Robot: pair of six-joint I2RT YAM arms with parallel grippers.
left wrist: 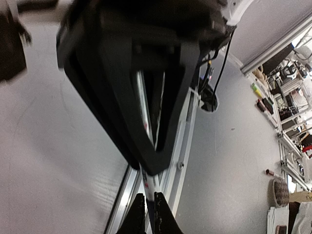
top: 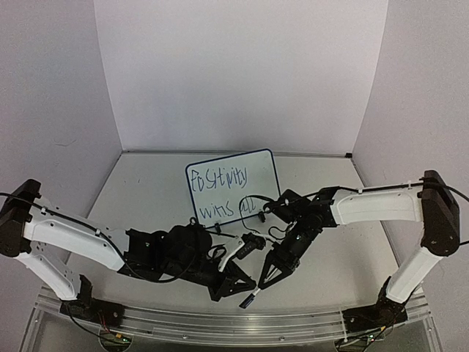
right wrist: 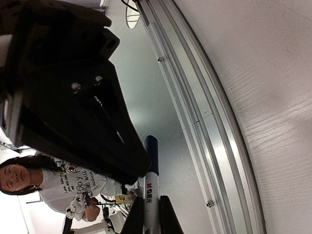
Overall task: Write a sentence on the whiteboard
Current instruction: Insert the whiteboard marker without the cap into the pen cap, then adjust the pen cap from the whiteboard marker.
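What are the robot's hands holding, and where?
One marker: the right gripper and the left gripper both appear to pinch its white barrel.

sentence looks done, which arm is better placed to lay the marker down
Right, probably: the right gripper is shut on the marker body; the left gripper seems to pinch it too.
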